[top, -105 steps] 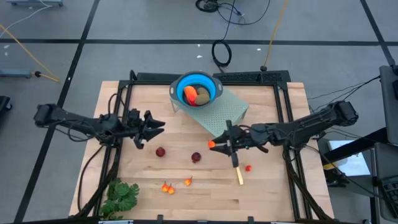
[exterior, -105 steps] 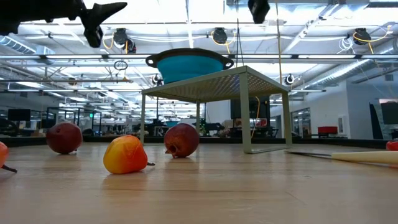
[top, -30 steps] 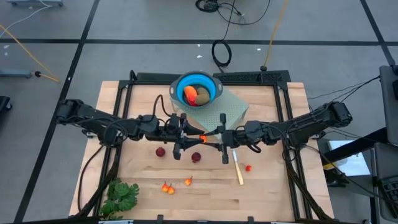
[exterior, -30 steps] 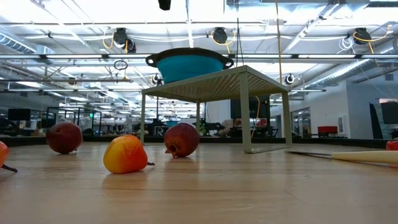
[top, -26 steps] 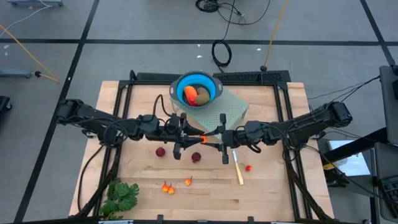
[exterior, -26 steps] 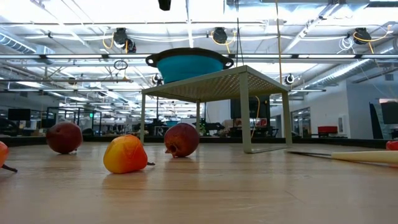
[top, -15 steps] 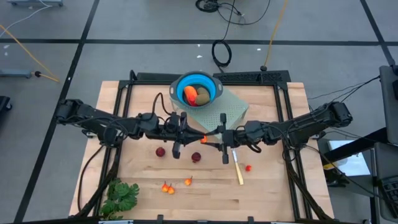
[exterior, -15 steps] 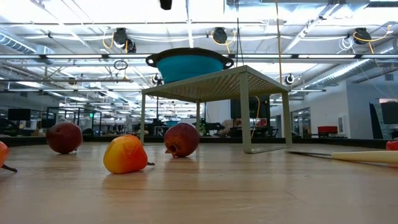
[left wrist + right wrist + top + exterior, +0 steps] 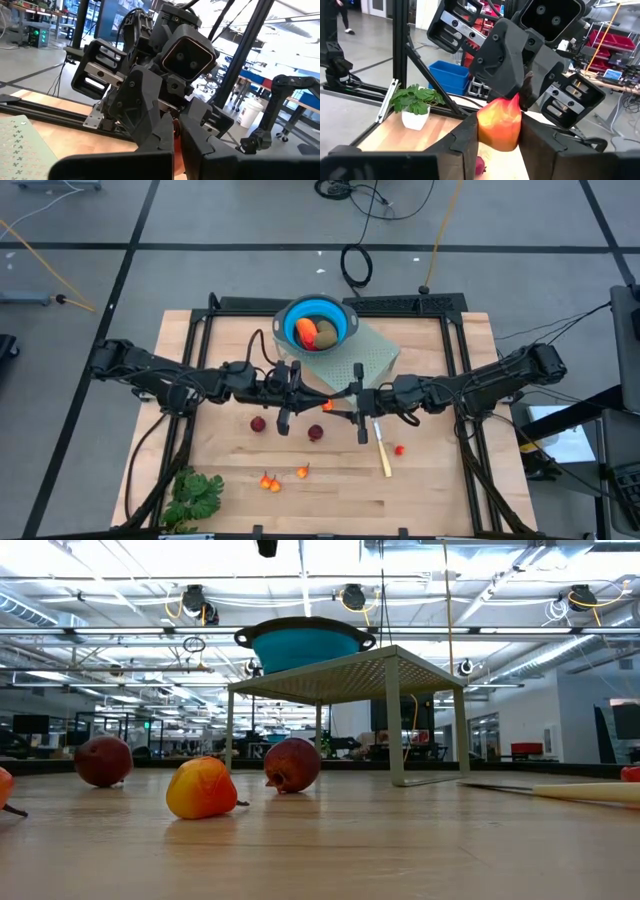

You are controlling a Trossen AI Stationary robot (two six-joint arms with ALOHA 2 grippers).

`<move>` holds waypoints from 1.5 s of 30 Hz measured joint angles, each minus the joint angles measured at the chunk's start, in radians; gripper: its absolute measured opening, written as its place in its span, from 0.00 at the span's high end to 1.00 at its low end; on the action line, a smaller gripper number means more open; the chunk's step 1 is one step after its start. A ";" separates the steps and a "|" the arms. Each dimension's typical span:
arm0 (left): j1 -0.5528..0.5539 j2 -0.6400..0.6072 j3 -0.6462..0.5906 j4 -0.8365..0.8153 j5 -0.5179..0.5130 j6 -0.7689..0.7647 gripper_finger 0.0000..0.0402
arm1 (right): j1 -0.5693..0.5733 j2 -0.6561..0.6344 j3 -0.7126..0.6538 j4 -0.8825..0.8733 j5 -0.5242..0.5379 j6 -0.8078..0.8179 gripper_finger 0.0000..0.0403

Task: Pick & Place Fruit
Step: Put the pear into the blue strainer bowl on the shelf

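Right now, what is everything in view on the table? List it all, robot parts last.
table: one, light wood, under both arms
stand: one, pale green, perforated, back middle
bowl: one, blue, on the stand, fruit inside
dark red balls: two, mid-table, the other at
orange-red bits: four, three front left, one by the knife
knife: one, yellow handle, right of centre
leafy bunch: one, green, front left corner
held fruit: one, orange-red, above mid-table
left tool: at the held fruit
right tool: part open around the held fruit
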 joint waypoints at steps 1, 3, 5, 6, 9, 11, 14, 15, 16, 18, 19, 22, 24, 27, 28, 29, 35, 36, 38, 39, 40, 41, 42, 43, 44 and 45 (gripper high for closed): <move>0.000 0.000 0.000 0.000 0.003 0.000 1.00 | 0.000 0.000 0.000 0.000 0.000 0.009 0.70; 0.000 0.001 0.000 -0.001 0.010 0.000 1.00 | 0.000 0.000 0.000 0.001 -0.001 0.027 0.68; 0.000 0.001 0.000 -0.001 0.012 0.004 1.00 | 0.000 0.000 0.000 0.001 -0.002 0.045 0.66; 0.000 0.001 0.000 -0.003 0.013 0.006 1.00 | 0.000 0.000 0.000 0.003 -0.002 0.055 0.66; 0.000 0.002 0.000 -0.004 0.014 0.007 1.00 | 0.000 0.000 0.000 0.003 -0.001 0.084 0.64; 0.000 0.002 0.000 -0.004 0.015 0.007 1.00 | 0.000 0.000 0.000 0.002 -0.001 0.102 0.62; 0.000 0.002 0.000 -0.007 0.015 0.007 1.00 | 0.000 0.000 0.001 -0.008 -0.002 0.128 0.60; 0.000 0.002 0.000 -0.009 0.016 0.007 1.00 | 0.000 0.000 0.001 -0.014 -0.001 0.138 0.59; 0.000 0.002 0.000 -0.012 0.016 0.009 1.00 | 0.000 0.000 0.002 -0.022 -0.001 0.149 0.58; 0.000 0.002 -0.001 -0.018 0.016 0.014 1.00 | 0.000 0.000 0.002 -0.037 0.000 0.169 0.56; 0.000 0.002 -0.001 -0.018 0.016 0.014 1.00 | 0.000 0.000 0.002 -0.044 -0.001 0.176 0.55; 0.000 0.002 -0.001 -0.018 0.017 0.014 1.00 | 0.000 0.000 0.002 -0.068 0.000 0.193 0.51; 0.000 0.002 -0.001 -0.018 0.017 0.014 1.00 | 0.000 0.000 0.002 -0.084 0.000 0.204 0.49; 0.000 0.002 -0.001 -0.018 0.017 0.014 1.00 | 0.000 0.000 0.002 -0.101 0.000 0.224 0.46; 0.000 0.002 -0.001 -0.018 0.017 0.014 1.00 | 0.000 0.000 0.002 -0.111 0.000 0.232 0.45; 0.000 0.002 -0.001 -0.018 0.017 0.014 1.00 | 0.000 0.000 0.002 -0.125 0.000 0.241 0.45; 0.004 -0.022 -0.001 -0.028 0.015 0.028 1.00 | 0.003 0.000 0.002 -0.205 0.000 0.291 0.44; 0.007 -0.031 -0.001 -0.039 0.013 0.030 1.00 | 0.006 0.000 0.002 -0.218 0.000 0.297 0.44; 0.017 -0.048 -0.001 -0.063 0.011 0.031 1.00 | 0.014 0.000 0.002 -0.238 0.000 0.298 0.46; 0.023 -0.056 -0.001 -0.071 0.009 0.032 1.00 | 0.020 0.000 0.002 -0.247 0.000 0.298 0.47; 0.030 -0.066 -0.001 -0.083 0.008 0.033 1.00 | 0.026 0.000 0.002 -0.254 0.000 0.298 0.49; 0.037 -0.077 -0.001 -0.102 0.007 0.033 1.00 | 0.031 0.000 0.002 -0.261 -0.001 0.298 0.50; 0.044 -0.086 -0.001 -0.116 0.007 0.033 1.00 | 0.036 0.000 0.002 -0.268 -0.001 0.297 0.52; 0.051 -0.094 -0.001 -0.130 0.007 0.034 1.00 | 0.040 0.000 0.002 -0.271 -0.001 0.296 0.54; 0.058 -0.103 -0.001 -0.149 0.007 0.040 1.00 | 0.044 0.000 0.002 -0.273 0.000 0.296 0.56; 0.063 -0.110 -0.001 -0.163 0.007 0.046 1.00 | 0.047 0.000 0.002 -0.277 0.000 0.295 0.58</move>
